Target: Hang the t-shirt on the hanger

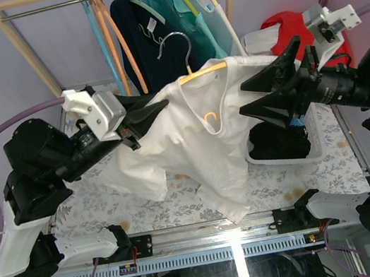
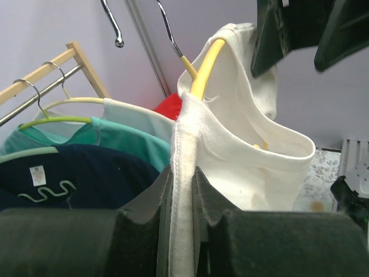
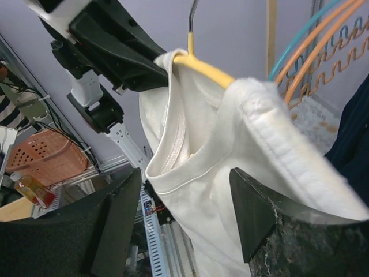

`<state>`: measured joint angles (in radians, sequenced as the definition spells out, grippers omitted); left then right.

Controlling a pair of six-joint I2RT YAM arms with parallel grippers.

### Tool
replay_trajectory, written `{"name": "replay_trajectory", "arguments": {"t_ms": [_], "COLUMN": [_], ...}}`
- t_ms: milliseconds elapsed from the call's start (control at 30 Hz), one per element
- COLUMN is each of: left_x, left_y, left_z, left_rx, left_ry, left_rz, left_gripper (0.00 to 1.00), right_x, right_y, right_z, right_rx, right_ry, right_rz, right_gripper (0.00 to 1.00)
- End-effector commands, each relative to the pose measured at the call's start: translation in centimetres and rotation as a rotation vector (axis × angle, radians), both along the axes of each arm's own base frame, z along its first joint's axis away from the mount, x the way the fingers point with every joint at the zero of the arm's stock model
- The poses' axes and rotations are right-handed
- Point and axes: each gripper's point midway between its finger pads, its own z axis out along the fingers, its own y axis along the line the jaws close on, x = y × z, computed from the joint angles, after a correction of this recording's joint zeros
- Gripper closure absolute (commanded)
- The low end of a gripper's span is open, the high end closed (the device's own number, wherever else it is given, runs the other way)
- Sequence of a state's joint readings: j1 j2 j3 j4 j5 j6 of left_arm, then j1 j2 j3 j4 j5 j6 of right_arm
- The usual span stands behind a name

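Observation:
The white t-shirt hangs in the air, draped over the pale yellow hanger, whose metal hook rises above the collar. My left gripper is shut on the shirt's shoulder seam, with the hanger running up just beyond its tips. My right gripper stands open at the other shoulder. Its fingers sit on one side of the t-shirt without pinching it. The hanger shows yellow under the cloth at the top of the right wrist view.
A wooden clothes rack stands behind, carrying orange and light blue hangers, a navy shirt and a mint shirt. A white basket of dark clothes sits at the right, with a red item behind it.

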<state>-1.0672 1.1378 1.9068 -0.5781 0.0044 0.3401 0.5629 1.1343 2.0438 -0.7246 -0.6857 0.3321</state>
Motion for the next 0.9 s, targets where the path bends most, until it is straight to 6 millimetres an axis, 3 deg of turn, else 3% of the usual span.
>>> {"name": "replay_trajectory", "arguments": {"t_ms": [0, 167, 300, 400, 600, 733, 867], "left_x": [-2.2, -2.9, -3.3, -4.1, -5.1, -5.4, -5.5], "left_y": [1.8, 1.6, 1.8, 2.2, 2.5, 2.4, 2.4], "left_z": [2.0, -0.2, -2.0, -2.5, -2.8, -3.1, -3.1], "left_rx": [-0.095, -0.022, 0.031, 0.039, 0.054, 0.065, 0.07], "left_ry": [-0.005, 0.065, 0.111, 0.131, 0.145, 0.15, 0.148], "left_rz": [-0.053, -0.091, -0.103, -0.127, -0.17, -0.184, -0.192], "left_gripper": [1.0, 1.0, 1.0, 1.0, 1.0, 1.0, 1.0], "right_x": [-3.0, -4.2, -4.2, -2.1, 2.2, 2.7, 2.2], "right_y": [-1.1, -2.0, -2.1, -2.0, -0.7, 0.3, 1.0], "right_z": [3.4, 6.7, 7.5, 5.9, 0.2, -2.7, -4.1], "right_rx": [0.041, 0.099, 0.109, 0.046, -0.103, -0.154, -0.168], "right_ry": [-0.188, -0.316, -0.359, -0.338, -0.211, -0.149, -0.122], "right_rz": [0.064, 0.052, 0.043, -0.025, -0.083, -0.028, 0.042], "right_gripper": [0.3, 0.29, 0.29, 0.29, 0.29, 0.29, 0.29]}}
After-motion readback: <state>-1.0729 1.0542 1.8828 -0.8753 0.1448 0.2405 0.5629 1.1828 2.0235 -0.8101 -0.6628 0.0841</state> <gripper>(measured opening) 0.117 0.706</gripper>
